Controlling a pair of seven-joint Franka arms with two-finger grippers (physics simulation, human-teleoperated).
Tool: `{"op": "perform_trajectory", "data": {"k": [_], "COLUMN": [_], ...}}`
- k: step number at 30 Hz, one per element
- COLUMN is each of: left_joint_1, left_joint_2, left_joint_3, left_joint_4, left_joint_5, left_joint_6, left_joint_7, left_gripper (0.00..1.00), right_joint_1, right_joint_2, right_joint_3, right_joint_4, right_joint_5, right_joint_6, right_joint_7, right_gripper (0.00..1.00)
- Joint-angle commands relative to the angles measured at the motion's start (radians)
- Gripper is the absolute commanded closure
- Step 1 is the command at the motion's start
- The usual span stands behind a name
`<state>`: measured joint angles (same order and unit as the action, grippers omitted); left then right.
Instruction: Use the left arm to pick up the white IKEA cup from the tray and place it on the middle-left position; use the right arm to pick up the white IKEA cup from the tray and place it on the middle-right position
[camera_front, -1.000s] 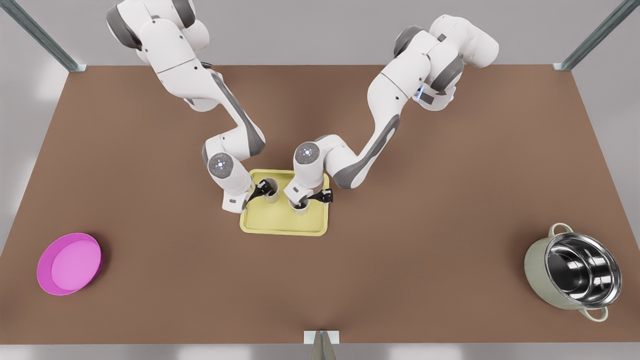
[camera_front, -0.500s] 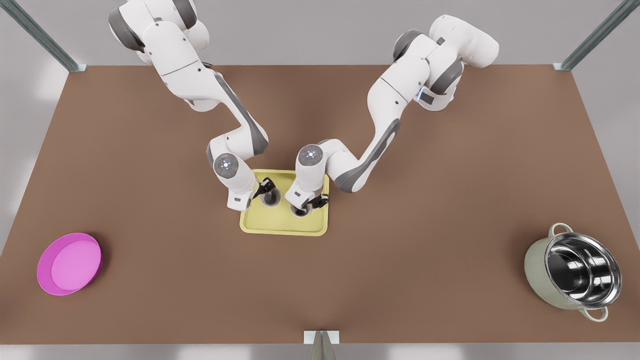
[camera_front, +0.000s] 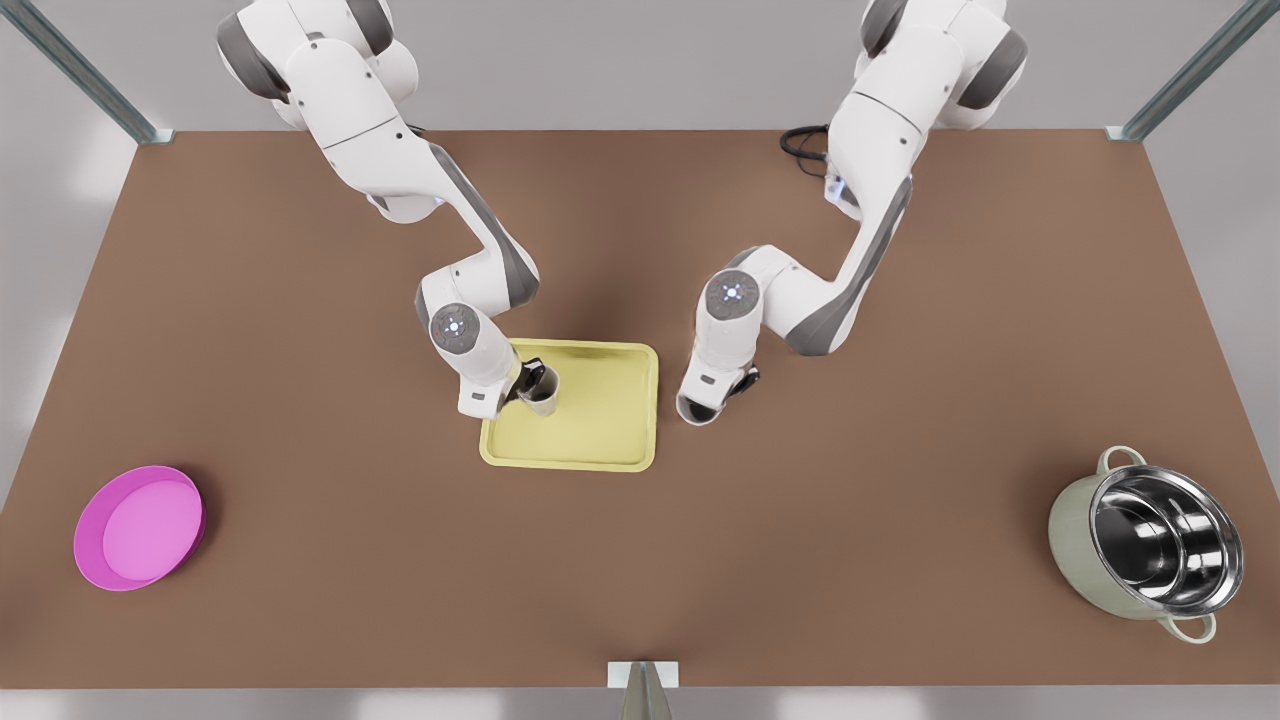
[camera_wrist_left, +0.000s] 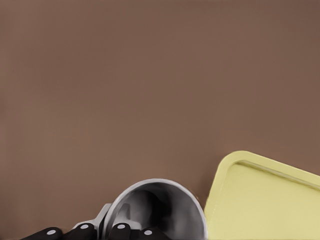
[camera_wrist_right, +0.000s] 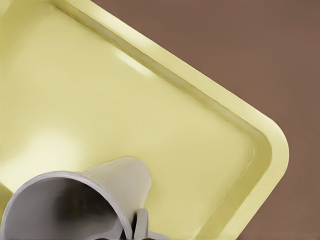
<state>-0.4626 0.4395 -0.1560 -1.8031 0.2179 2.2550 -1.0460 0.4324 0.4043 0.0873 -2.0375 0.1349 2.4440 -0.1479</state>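
The pale yellow tray (camera_front: 600, 432) lies at the table's middle. My left gripper (camera_front: 530, 383) is shut on a white cup (camera_front: 542, 398) over bare table just past the tray's edge on the front view's right. In the left wrist view its black fingers (camera_wrist_left: 120, 231) pinch the cup (camera_wrist_left: 160, 210) by the rim, beside a tray (camera_wrist_left: 265, 200) corner. My right gripper (camera_front: 716, 396) is shut on the other white cup (camera_front: 696, 409), over the tray near its edge on the front view's left. The right wrist view shows this cup (camera_wrist_right: 90, 200) tilted, with the tray (camera_wrist_right: 125, 100) behind it.
A round magenta dish (camera_front: 140, 527) sits near the front on the front view's left. A grey-green steel-lined pot (camera_front: 1150, 545) with two handles stands on the front view's right. Brown table (camera_front: 860, 480) stretches wide on both sides of the tray.
The left arm has carried its cup off the tray toward the front view's right. The right gripper has stayed shut on its cup near the tray's edge, shifting only slightly.
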Motion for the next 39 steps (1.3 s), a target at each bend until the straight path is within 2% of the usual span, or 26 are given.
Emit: {"op": "perform_trajectory", "data": {"k": [1, 2, 4, 6, 7, 10, 13, 15, 21, 26, 27, 28, 29, 33, 34, 36, 37, 38, 39], "left_joint_1": [0.065, 0.14, 0.234, 0.315, 0.341, 0.341, 0.341, 0.343, 0.351, 0.352, 0.352, 0.351, 0.351, 0.351, 0.351, 0.334, 0.335, 0.357, 0.413], "left_joint_2": [-0.042, -0.073, -0.082, -0.102, -0.102, -0.101, -0.093, -0.088, -0.064, -0.051, -0.053, -0.053, -0.055, -0.071, -0.11, -0.252, -0.301, -0.294, -0.286], "left_joint_3": [0.003, 0.003, 0.001, 0.003, 0.003, 0.019, 0.027, 0.038, 0.046, 0.053, 0.053, 0.053, 0.053, 0.053, 0.053, 0.039, 0.035, 0.053, 0.062], "left_joint_4": [-0.1, -0.168, -0.17, -0.185, -0.231, -0.288, -0.289, -0.318, -0.348, -0.346, -0.346, -0.348, -0.348, -0.348, -0.343, -0.341, -0.27, -0.069, 0.115], "left_joint_5": [-0.022, -0.022, -0.028, -0.028, -0.026, -0.014, 0.031, 0.031, 0.031, 0.031, 0.031, 0.032, 0.032, 0.031, 0.031, 0.014, -0.126, -0.176, -0.213], "left_joint_6": [0.17, 0.233, 0.262, 0.294, 0.394, 0.491, 0.512, 0.581, 0.637, 0.646, 0.646, 0.646, 0.644, 0.632, 0.552, 0.263, -0.006, -0.38, -0.587], "left_joint_7": [0.336, 0.44, 0.557, 0.664, 0.682, 0.684, 0.689, 0.679, 0.684, 0.689, 0.689, 0.69, 0.69, 0.684, 0.682, 0.678, 0.747, 1.018, 1.06], "left_gripper": [0.9, 0.9, 0.9, 0.9, 0.9, 0.9, 0.9, 0.9, 0.9, 0.9, 0.8, 0.31, 0.0, 0.0, 0.0, 0.0, 0.0, 0.0, 0.0], "right_joint_1": [0.0, -0.001, -0.006, -0.012, -0.03, -0.147, -0.227, -0.283, -0.445, -0.448, -0.448, -0.448, -0.448, -0.457, -0.459, -0.459, -0.459, -0.459, -0.46], "right_joint_2": [-0.002, -0.012, -0.044, -0.081, -0.102, -0.113, -0.108, -0.102, 0.096, 0.265, 0.278, 0.295, 0.303, 0.337, 0.338, 0.338, 0.338, 0.338, 0.337], "right_joint_3": [0.0, -0.001, -0.001, -0.011, -0.02, -0.02, -0.024, -0.026, -0.034, -0.073, -0.078, -0.08, -0.087, -0.087, -0.087, -0.087, -0.087, -0.087, -0.087], "right_joint_4": [0.0, 0.005, 0.014, 0.033, 0.054, 0.192, 0.243, 0.28, 0.467, 0.608, 0.608, 0.608, 0.608, 0.608, 0.608, 0.608, 0.608, 0.608, 0.608], "right_joint_5": [-0.006, -0.006, -0.006, -0.006, -0.008, -0.02, -0.024, -0.101, -0.198, -0.198, -0.198, -0.198, -0.198, -0.193, -0.192, -0.192, -0.189, -0.187, -0.187], "right_joint_6": [-0.002, -0.022, -0.083, -0.152, -0.213, -0.414, -0.457, -0.459, -0.457, -0.438, -0.413, -0.392, -0.378, -0.327, -0.326, -0.321, -0.321, -0.321, -0.321], "right_joint_7": [0.013, 0.013, 0.011, 0.01, -0.001, -0.136, -0.255, -0.326, -0.562, -0.636, -0.636, -0.641, -0.648, -0.651, -0.651, -0.651, -0.645, -0.641, -0.641], "right_gripper": [0.84, 0.87, 0.92, 0.94, 0.94, 0.94, 0.94, 0.94, 0.94, 0.95, 0.95, 0.95, 0.95, 0.95, 0.95, 0.93, 0.78, 0.55, 0.5]}}
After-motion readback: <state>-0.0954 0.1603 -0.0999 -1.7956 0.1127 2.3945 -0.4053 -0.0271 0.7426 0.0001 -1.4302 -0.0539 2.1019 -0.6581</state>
